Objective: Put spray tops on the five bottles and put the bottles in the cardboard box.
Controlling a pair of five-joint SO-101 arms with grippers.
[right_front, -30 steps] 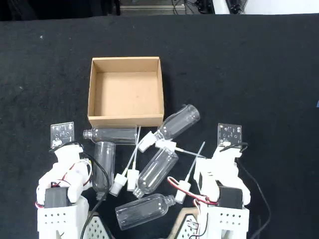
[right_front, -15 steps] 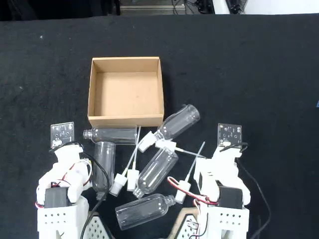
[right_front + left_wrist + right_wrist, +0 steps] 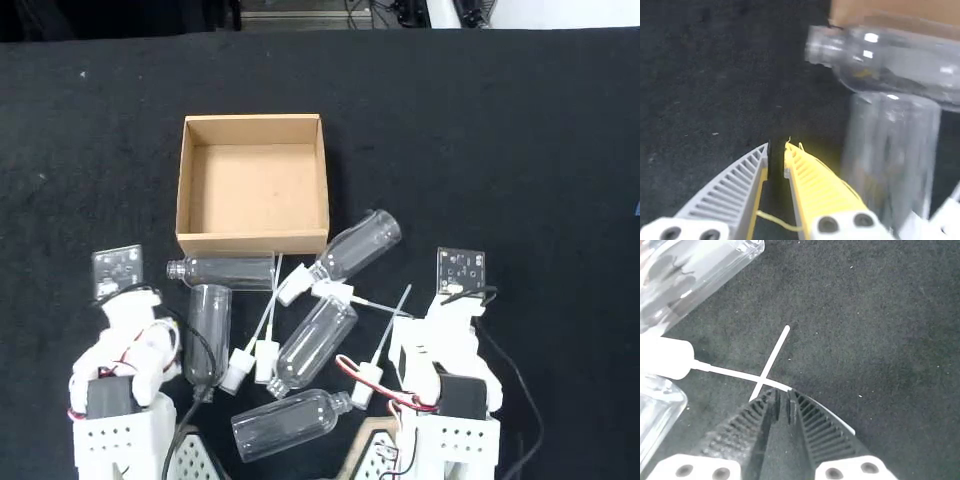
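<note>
Left gripper (image 3: 776,150) and right gripper (image 3: 781,397) both pinched shut on nothing. Closest bottle (image 3: 207,335) lying flat right at the left one's 3 o'clock, long axis 12-to-6. Cardboard box (image 3: 252,241) up at 1 o'clock. Looks like left's grab.

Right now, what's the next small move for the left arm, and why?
Probably open the left tool and ease it toward the bottle lying beside it. The tool is shut and holds nothing, the bottle lies on its side close by, the spray tops lie loose among the bottles, and the cardboard box has nothing in it.
</note>
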